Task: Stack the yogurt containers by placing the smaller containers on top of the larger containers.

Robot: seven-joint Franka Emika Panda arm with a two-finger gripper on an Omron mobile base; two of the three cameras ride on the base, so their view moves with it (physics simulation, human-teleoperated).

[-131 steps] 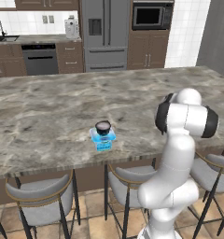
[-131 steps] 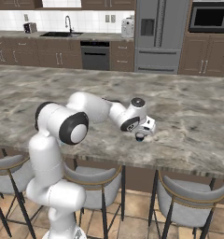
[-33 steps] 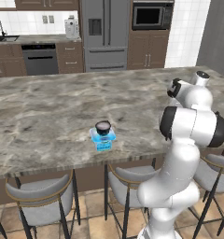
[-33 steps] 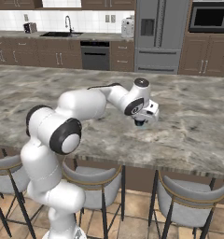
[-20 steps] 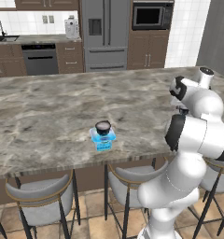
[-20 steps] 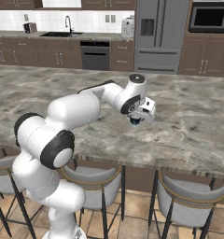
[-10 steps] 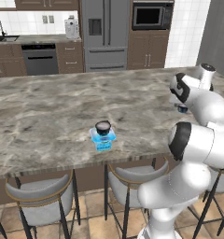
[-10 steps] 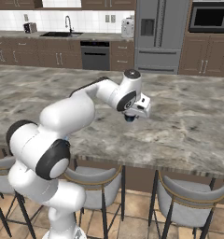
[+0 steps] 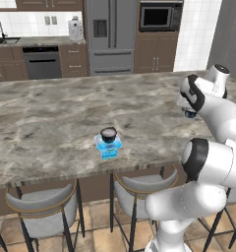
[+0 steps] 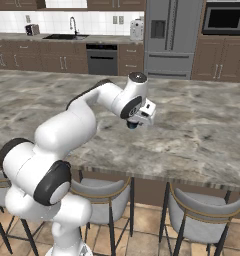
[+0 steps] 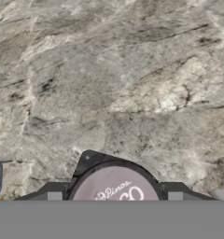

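While a small round dark cup with a pale whitish printed top [image 11: 115, 186] sits clamped between the dark two-finger gripper [image 10: 134, 124] above the grey marbled stone counter [image 10: 202, 130], a second dark pale-topped cup [image 9: 108, 133] rests stacked on the translucent light-blue squarish tub [image 9: 109, 146], well apart near the counter's front edge.

Even, bright rendered light; soft shadows; coarse, slightly blurred.
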